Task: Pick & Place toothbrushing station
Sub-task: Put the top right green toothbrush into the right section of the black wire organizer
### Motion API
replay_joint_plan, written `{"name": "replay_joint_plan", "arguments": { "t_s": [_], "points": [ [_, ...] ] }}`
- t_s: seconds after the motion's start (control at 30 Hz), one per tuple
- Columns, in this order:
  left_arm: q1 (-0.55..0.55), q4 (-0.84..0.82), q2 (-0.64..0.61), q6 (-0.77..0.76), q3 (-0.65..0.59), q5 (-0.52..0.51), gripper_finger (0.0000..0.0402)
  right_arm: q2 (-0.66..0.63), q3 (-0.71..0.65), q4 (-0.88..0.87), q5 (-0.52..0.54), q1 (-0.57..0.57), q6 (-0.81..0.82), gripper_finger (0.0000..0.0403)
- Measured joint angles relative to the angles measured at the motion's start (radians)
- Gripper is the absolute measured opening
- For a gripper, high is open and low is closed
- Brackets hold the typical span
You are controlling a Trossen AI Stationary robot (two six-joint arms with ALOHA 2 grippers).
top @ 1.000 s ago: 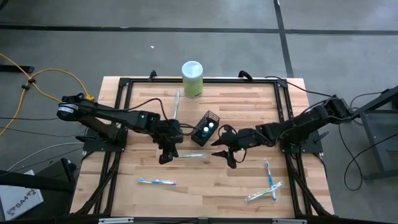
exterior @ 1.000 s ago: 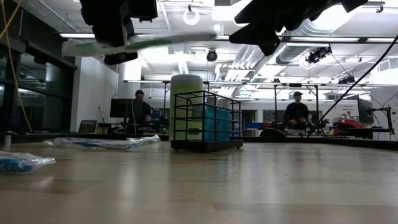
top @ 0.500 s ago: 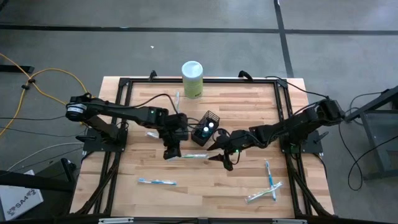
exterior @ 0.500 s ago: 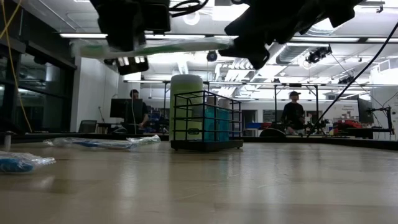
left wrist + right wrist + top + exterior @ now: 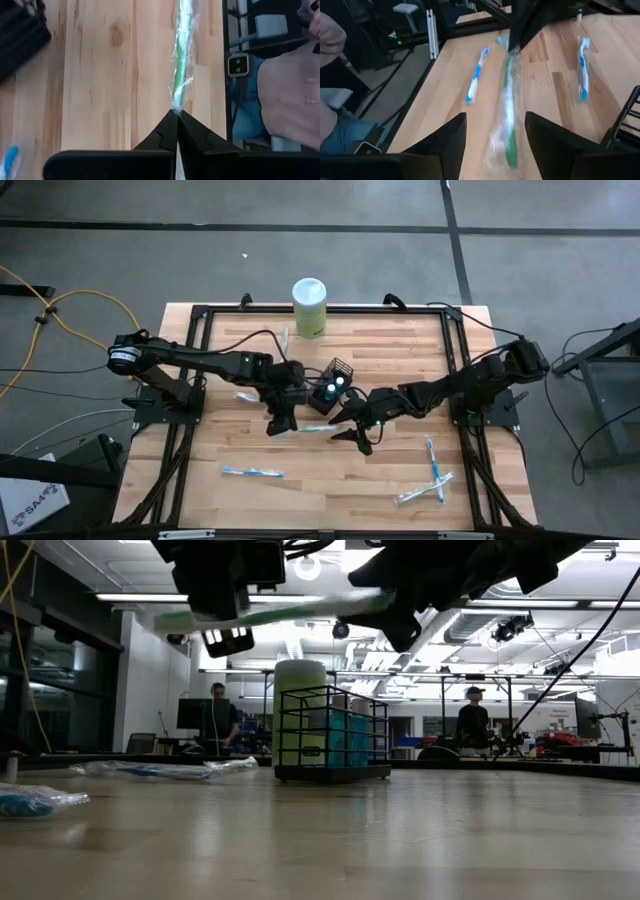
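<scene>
High view looks straight down over the whole surface (image 5: pixel 320 470); low view looks level across it. Wrist views sit close above it. All share the wrapped toothbrush (image 5: pixel 308 429).

A light wooden table (image 5: pixel 330 480) with a black frame along its edges carries everything. Near its middle stands a black wire-mesh holder (image 5: pixel 340 373) with two teal tubes (image 5: pixel 332 387) inside. At the far edge stands a pale green canister (image 5: pixel 309 307). One wrapped toothbrush (image 5: pixel 252 472) lies near left, a cluster of wrapped toothbrushes (image 5: pixel 432 472) near right, another toothbrush (image 5: pixel 284 345) far, left of centre.
</scene>
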Motion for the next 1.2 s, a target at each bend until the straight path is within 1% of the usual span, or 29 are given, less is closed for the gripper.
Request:
{"name": "replay_joint_plan", "arguments": {
  "t_s": [0.2,0.4,0.53,1.03,1.2],
  "points": [
    [0.000,0.056,0.000,0.015,0.000,-0.019,0.0001,0.000,0.000,0.001,0.000,0.000,0.000,0.0193],
    [0.000,0.059,0.000,0.017,0.000,-0.036,0.0001,0.000,0.000,0.014,-0.003,0.000,0.005,0.0188],
    [0.000,0.058,0.000,0.017,0.000,-0.043,0.0001,0.000,0.000,0.015,-0.003,0.000,0.006,0.0160],
    [-0.002,0.057,0.000,0.017,-0.001,-0.036,0.0001,-0.001,0.001,0.014,0.006,-0.002,0.001,0.0019],
    [-0.017,0.059,0.000,0.018,-0.001,-0.042,0.0001,-0.001,0.001,0.013,-0.001,-0.001,0.008,0.0022]
  ]
}}
